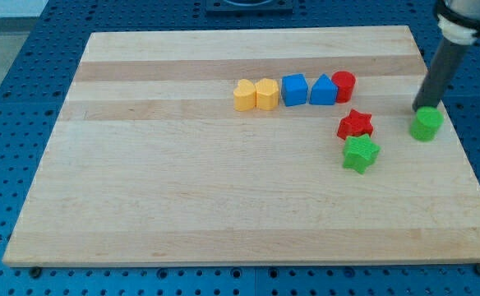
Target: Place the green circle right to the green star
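The green circle (426,124) sits near the board's right edge. The green star (360,153) lies to its left and a little lower, with a gap between them. The dark rod comes down from the view's top right, and my tip (422,108) stands right at the green circle's upper edge, touching or almost touching it.
A red star (355,124) sits just above the green star. A row runs across the upper middle: yellow heart (244,95), yellow hexagon (266,94), blue cube (294,89), blue triangle (323,90), red circle (343,85). The wooden board (182,205) ends just right of the green circle.
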